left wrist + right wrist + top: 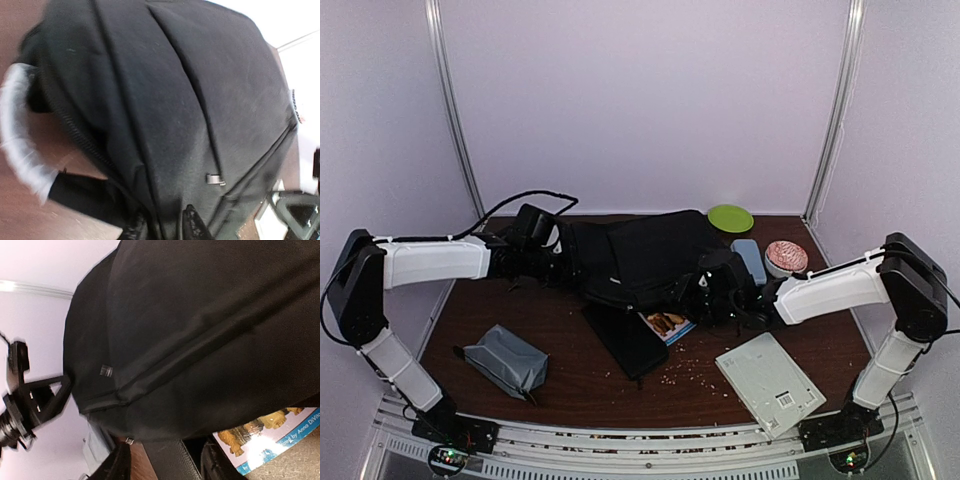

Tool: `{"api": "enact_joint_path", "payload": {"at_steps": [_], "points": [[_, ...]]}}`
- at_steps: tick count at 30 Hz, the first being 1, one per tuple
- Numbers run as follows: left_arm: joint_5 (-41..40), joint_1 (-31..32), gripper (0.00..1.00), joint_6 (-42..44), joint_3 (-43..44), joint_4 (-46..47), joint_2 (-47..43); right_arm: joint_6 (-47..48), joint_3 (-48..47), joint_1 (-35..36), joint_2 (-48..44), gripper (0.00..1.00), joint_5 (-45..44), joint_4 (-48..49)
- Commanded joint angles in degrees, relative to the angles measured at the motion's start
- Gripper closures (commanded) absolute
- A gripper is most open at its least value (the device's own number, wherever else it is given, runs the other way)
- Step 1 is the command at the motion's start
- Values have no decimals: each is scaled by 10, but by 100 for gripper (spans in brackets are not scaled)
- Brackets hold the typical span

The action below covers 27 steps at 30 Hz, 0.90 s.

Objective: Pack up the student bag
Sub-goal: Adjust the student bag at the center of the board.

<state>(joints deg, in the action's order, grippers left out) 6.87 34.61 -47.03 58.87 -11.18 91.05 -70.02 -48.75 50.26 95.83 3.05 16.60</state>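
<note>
Brown table (570, 385), pale lilac walls. Black bag (640, 255) lies at the back centre, between both arms. Left gripper (164, 227) pinches a fold at the bag's left end. Right gripper (167, 460) stands parted at the bag's right edge, holding nothing. Grey pouch (505, 360) sits front left.

Ahead of the left gripper (162, 231), the student bag (165, 100) is matt black woven cloth with 1 small shiny metal tab (215, 179). The table (20, 220) left of that claw looks like smooth brown wood. Just right of the right gripper (170, 465), the book (260, 437) has a glossy printed paper cover.
</note>
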Motion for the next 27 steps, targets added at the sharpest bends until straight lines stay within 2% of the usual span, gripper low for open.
{"api": "enact_joint_path", "payload": {"at_steps": [1,2,5,6,8,11,15,19,24,25,27], "points": [[-30,-10,70,50,39,14,-11,22,-24,11,-7,47,29,-7],[-37,-11,62,58,42,6,-16,25,-26,11,-10,43,30,-13],[-50,-11,28,80,47,-29,-37,35,-25,10,-22,35,29,-23],[-53,-10,20,87,44,-39,-49,40,-24,10,-27,33,27,-28],[-63,-5,10,98,29,-52,-81,60,-20,10,-41,31,19,-41],[-101,31,4,113,-8,-71,-137,91,-15,10,-61,32,4,-64],[-139,119,9,107,-42,-72,-162,120,5,8,-84,35,-21,-77],[-142,185,19,99,-51,-35,-124,137,22,6,-97,39,-40,-91],[-125,211,39,97,-21,-13,-42,147,32,5,-110,42,-50,-99],[-122,211,46,97,-20,5,-18,151,34,5,-118,43,-53,-101],[-125,211,50,97,-19,16,0,154,38,6,-123,44,-57,-102]]}}
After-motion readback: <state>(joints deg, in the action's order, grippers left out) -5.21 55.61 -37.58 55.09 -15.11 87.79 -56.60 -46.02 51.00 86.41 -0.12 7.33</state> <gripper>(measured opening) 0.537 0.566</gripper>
